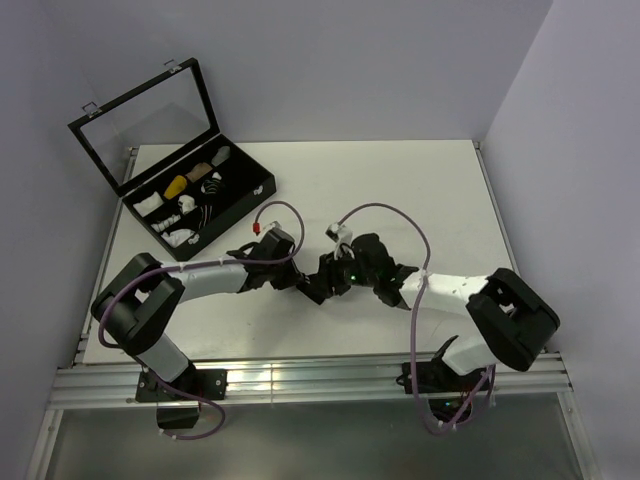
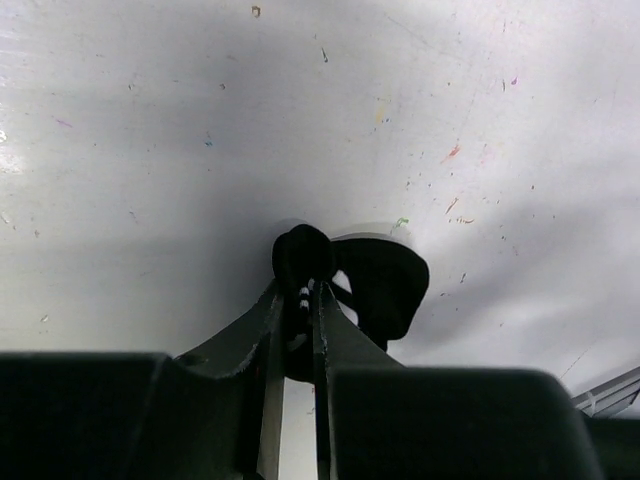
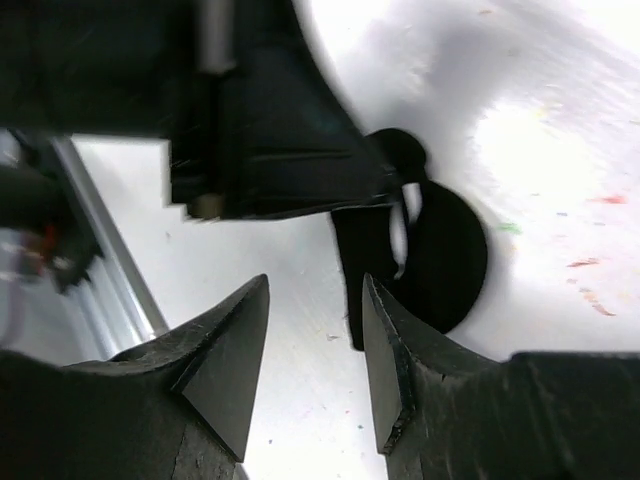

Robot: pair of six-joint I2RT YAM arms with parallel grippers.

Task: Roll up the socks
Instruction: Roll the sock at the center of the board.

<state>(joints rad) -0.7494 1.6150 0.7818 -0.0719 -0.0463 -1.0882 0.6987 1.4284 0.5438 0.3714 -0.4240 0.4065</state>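
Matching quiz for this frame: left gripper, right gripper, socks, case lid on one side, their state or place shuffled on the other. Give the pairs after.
Things:
1. left gripper
2. right gripper
3. socks
4. case lid

States or places:
A. raised open, at the far left
B. jaws apart, nothing between them
C. black bundle between the two grippers
D. pinched shut on black fabric

Pairs: 1-D, 2-B, 3-C, 4-A
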